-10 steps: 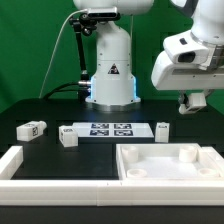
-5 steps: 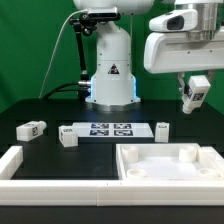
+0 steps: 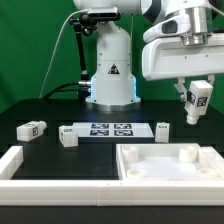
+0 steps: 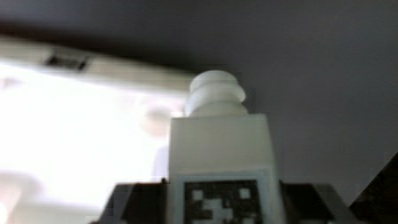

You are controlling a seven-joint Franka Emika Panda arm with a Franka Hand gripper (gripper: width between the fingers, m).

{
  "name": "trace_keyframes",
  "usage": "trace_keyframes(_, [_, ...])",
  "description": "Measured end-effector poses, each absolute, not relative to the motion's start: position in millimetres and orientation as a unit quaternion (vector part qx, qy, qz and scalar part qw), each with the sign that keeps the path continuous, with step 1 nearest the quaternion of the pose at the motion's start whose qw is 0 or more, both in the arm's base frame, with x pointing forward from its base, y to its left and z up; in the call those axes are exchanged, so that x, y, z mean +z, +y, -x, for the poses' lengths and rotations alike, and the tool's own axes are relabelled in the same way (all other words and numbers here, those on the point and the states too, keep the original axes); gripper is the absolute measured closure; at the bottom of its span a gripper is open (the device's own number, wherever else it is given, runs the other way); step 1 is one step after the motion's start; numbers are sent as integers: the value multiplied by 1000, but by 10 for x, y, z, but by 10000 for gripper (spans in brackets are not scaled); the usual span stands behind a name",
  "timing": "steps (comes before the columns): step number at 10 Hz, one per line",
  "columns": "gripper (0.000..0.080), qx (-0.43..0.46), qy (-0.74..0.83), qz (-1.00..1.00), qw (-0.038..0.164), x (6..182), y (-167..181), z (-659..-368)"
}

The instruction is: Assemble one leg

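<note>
My gripper hangs high at the exterior view's right, shut on a leg, a small white block with a black-and-white tag, held tilted in the air. In the wrist view the held leg fills the middle, its round peg pointing away and its tag between the dark fingers. The large white square piece lies below on the black table. Three more legs lie loose: one, one and one.
The marker board lies flat at the table's middle. A white frame edge runs along the front left. The arm's base stands behind, with a green backdrop.
The gripper has turned and moved across the table and slightly up, carrying the leg, which now hangs more upright. The parts on the table have not moved.
</note>
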State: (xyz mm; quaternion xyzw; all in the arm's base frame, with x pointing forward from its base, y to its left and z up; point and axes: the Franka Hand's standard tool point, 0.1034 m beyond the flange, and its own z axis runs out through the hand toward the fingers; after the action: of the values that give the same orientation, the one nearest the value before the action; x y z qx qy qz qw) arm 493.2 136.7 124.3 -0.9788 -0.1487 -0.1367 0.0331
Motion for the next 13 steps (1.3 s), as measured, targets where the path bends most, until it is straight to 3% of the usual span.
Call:
trace_keyframes(2, [512,-155,-153,975,35,1286,1362,-5320])
trace_keyframes(7, [512,-156,-160,974,34,1238,1357,-5286])
trace_keyframes(13, [512,-192,-161,968,35,1148,1288,-5810])
